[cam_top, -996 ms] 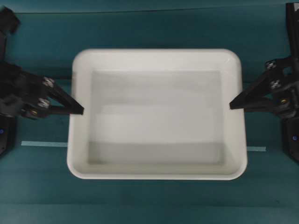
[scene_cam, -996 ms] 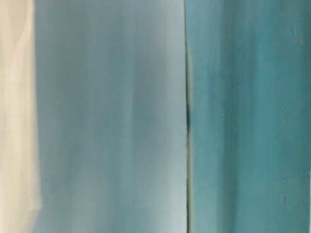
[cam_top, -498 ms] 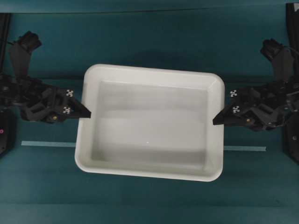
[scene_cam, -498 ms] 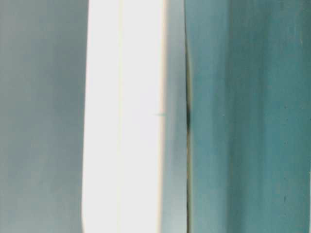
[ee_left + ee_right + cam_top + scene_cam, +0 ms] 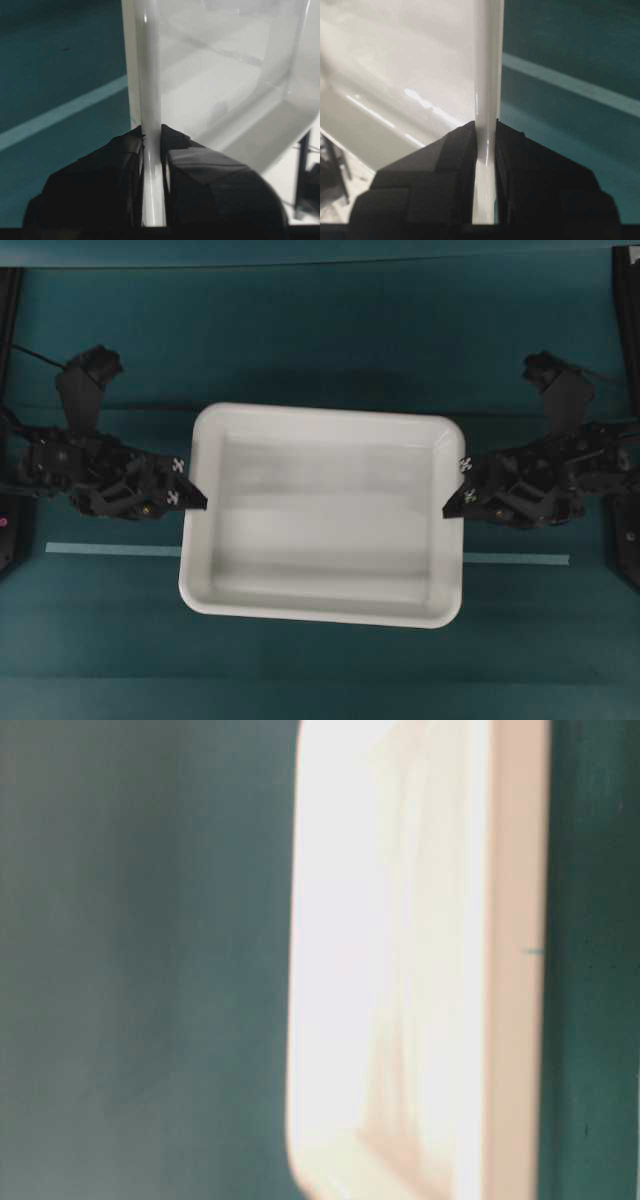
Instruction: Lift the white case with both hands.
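At the middle of the teal tabletop (image 5: 320,330), the white case (image 5: 330,520) is held by its two short sides, its long sides running left to right. The left rim is pinched by the left gripper (image 5: 200,502), whose jaws are seen in the left wrist view clamped narrowly on the thin white edge (image 5: 151,125). The right rim (image 5: 487,100) is gripped the same way by the right gripper (image 5: 451,508), one jaw inside the wall and one outside. A thin pale tape strip (image 5: 110,550) is laid across the tabletop, passing under the case. In the table-level view the case (image 5: 420,980) is shown only as a blurred bright shape.
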